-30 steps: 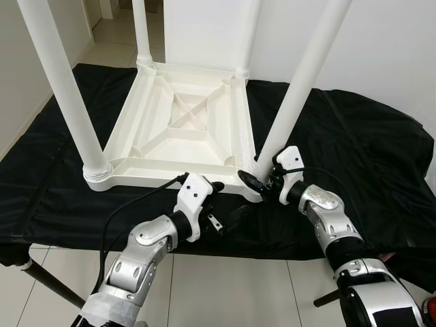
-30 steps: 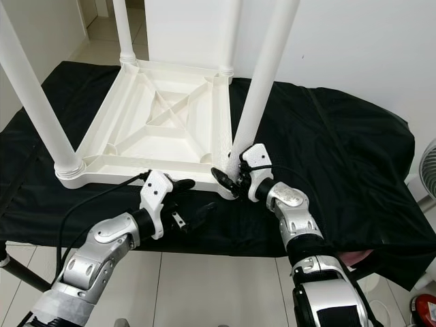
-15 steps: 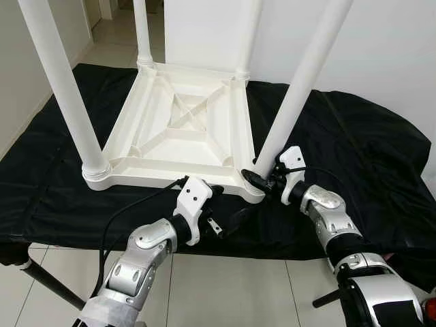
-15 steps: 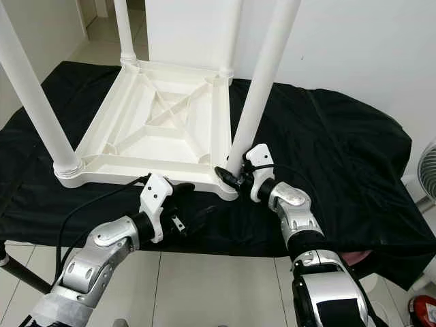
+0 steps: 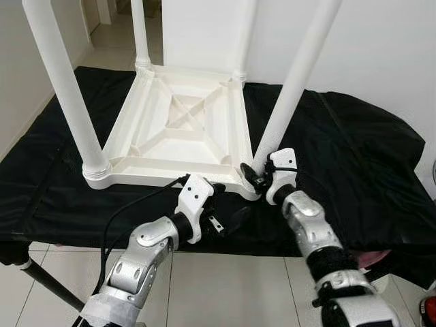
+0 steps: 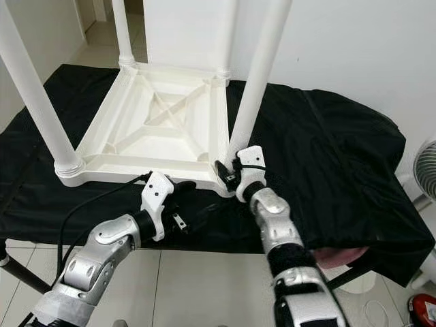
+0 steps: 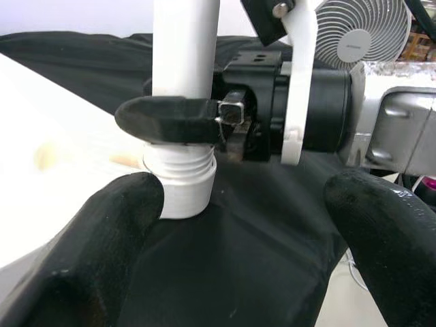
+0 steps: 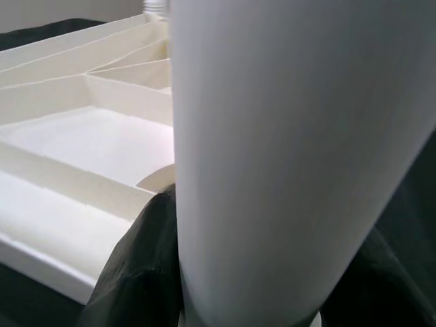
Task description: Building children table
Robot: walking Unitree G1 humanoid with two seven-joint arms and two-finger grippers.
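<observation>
1. An upturned white children table (image 5: pixel 180 129) lies on a black cloth (image 5: pixel 354 157) spread over a low stand. Its four legs point up, and white walls rise behind it at 12 o'clock.
2. A fan (image 7: pixel 361 37) stands off to the robot's right, past the cloth's edge.
3. The right claw (image 5: pixel 253 176) is clamped around the base of the near right leg (image 5: pixel 289 88), at the tabletop's 5 o'clock corner. One black finger (image 7: pixel 170 119) crosses just above the leg's threaded collar.
4. The left claw (image 5: pixel 228 214) hovers spread open just in front of that corner, holding nothing. The right arm stands to the right of the leg.
5. Since a second ago the right forearm has swung nearer and more upright, while its grip stays on the leg.
</observation>
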